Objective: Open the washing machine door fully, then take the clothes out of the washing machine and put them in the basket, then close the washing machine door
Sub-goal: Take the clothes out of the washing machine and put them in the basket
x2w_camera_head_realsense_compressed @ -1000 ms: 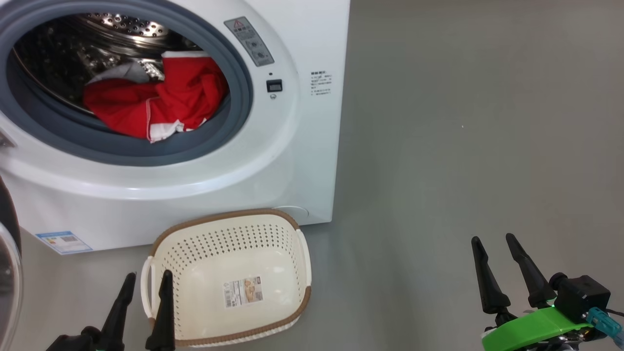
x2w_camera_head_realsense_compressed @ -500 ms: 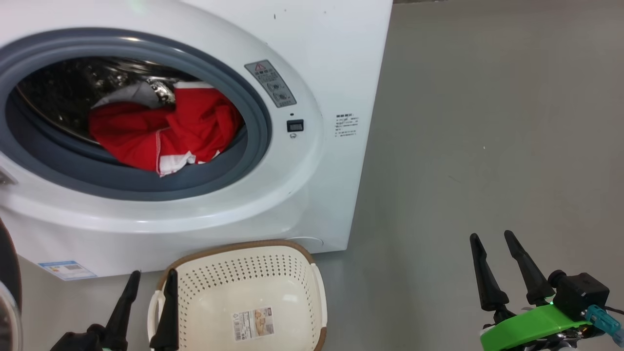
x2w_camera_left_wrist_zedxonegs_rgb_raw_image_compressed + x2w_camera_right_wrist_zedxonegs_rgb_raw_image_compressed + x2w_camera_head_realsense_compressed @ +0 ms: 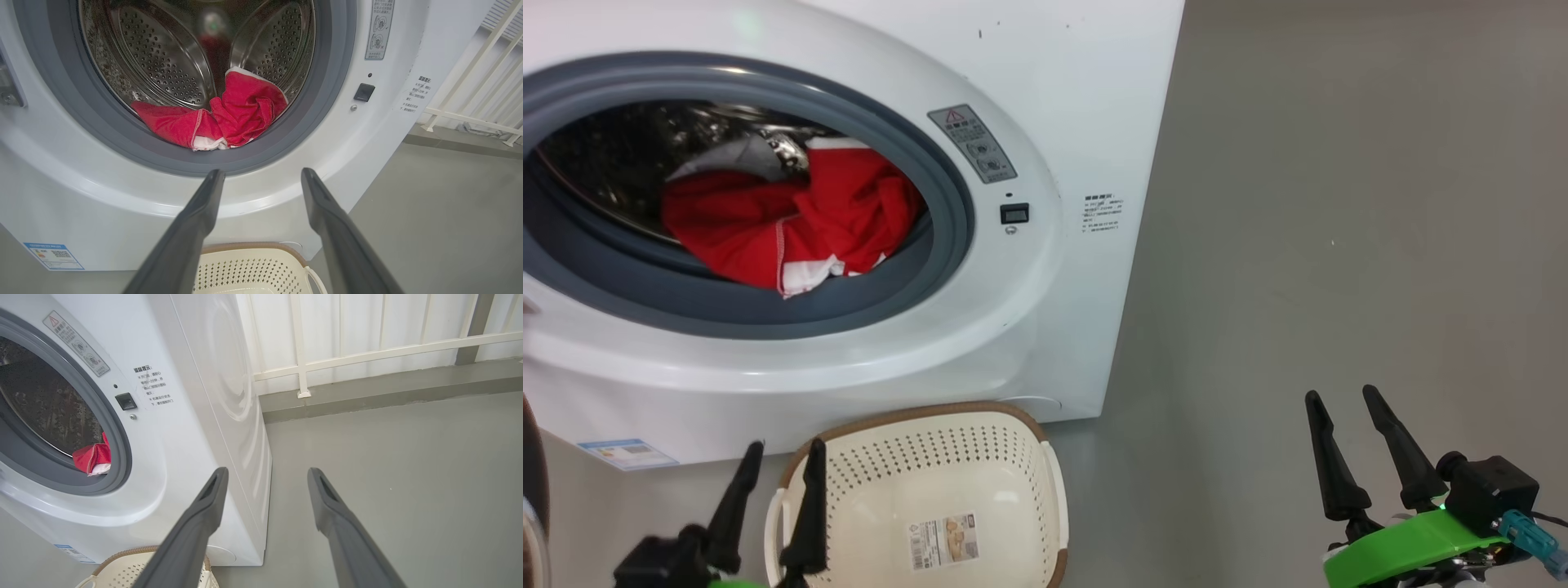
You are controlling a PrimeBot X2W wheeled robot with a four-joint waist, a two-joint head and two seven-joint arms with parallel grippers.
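Inside, crumpled red clothes (image 3: 849,204), white-trimmed, on perforated steel drum (image 3: 163,61); left gripper (image 3: 786,445), right gripper (image 3: 1339,394), both released, empty.

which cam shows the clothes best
The left wrist view: it looks straight into the drum, so the clothes lie near its centre, red folds and white hem plain. The head view has them from above, off to the left. The right wrist view catches a small red corner past the grey ring.
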